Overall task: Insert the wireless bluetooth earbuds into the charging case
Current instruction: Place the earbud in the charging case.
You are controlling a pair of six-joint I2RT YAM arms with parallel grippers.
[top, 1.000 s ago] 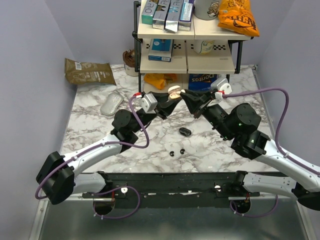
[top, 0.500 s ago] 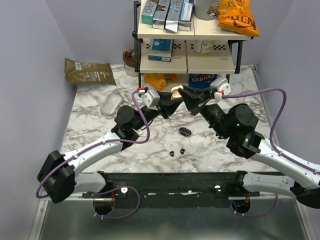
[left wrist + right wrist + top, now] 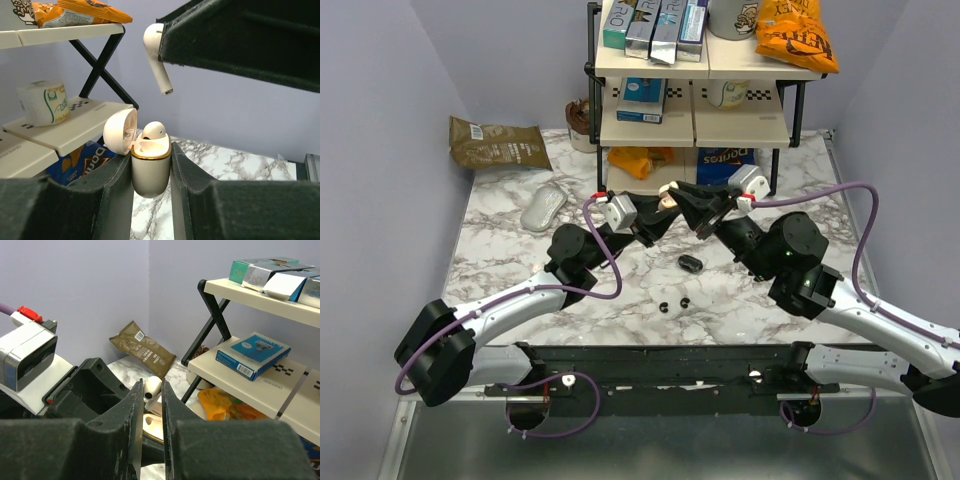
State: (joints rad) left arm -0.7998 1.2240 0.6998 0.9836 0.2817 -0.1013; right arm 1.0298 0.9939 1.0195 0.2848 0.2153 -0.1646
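My left arm [image 3: 510, 305] and right arm [image 3: 880, 325] are white shells between bulky black joints, each trailed by a looping purple cable [image 3: 840, 186]. My fingers [image 3: 75, 200] are matte black and grainy; the silver-white wrist camera [image 3: 27, 352] carries a red tab [image 3: 27, 314].

- Two white earbuds [image 3: 156, 55].
- One white charging case [image 3: 150, 175].
- Two tools: left tool [image 3: 151, 154], right tool [image 3: 149, 388].
- Two tiny black buds [image 3: 665, 306] on the table [image 3: 500, 250].
- One black oval pod [image 3: 691, 264].
- One brown bag [image 3: 498, 142], far left corner.
- One grey mouse [image 3: 544, 208].
- One shelf rack [image 3: 695, 70], far edge.
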